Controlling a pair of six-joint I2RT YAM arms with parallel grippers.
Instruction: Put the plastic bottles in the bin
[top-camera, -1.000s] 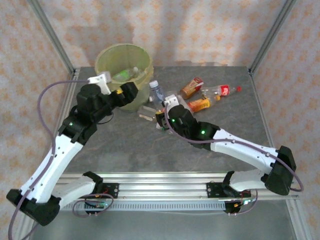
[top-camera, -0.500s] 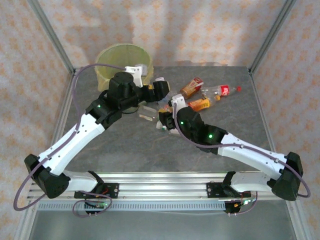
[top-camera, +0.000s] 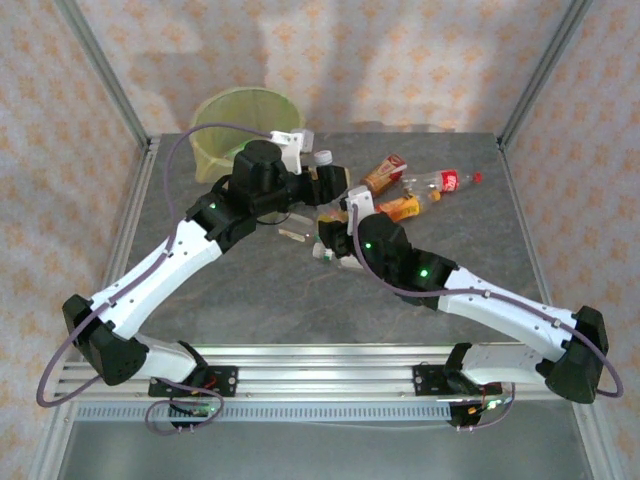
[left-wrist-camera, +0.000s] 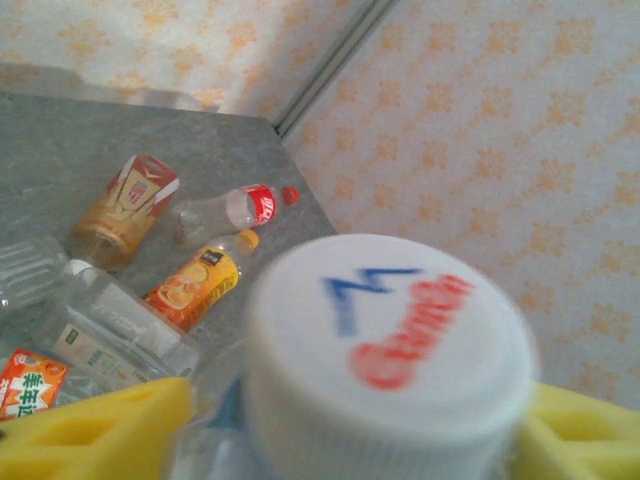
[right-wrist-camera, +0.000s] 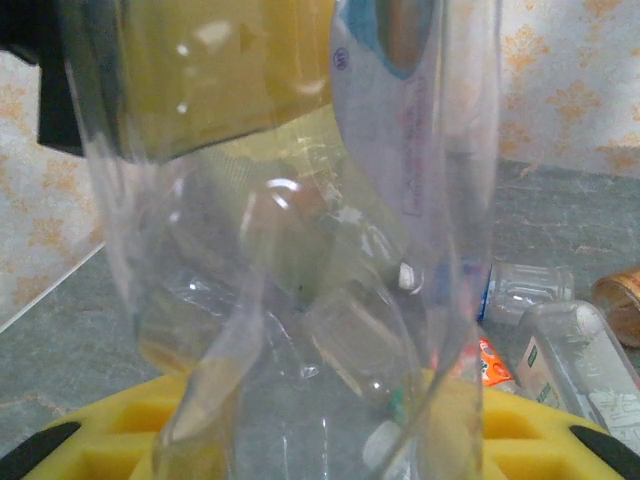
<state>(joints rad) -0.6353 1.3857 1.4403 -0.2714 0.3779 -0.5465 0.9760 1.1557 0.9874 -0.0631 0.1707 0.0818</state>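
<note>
**Both arms on one bottle near the bin**

The left gripper (left-wrist-camera: 345, 435) straddles a white-capped bottle (left-wrist-camera: 390, 340) just right of the bin (top-camera: 212, 140), which stands at the tabletop's far left corner. I cannot tell whether it pinches yet. The right gripper (right-wrist-camera: 300, 445) is clamped on the same crumpled clear bottle (right-wrist-camera: 290, 230) lower down, probably handing it over.

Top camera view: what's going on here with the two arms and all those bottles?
The right gripper is shut on a clear bottle standing upright in front of its camera. The left gripper has its yellow fingers either side of the same bottle's white cap; whether it grips it is unclear. The bottle is meant for the bin at the far left corner of the table. Several other bottles lie on the table, outside the bin.
</note>
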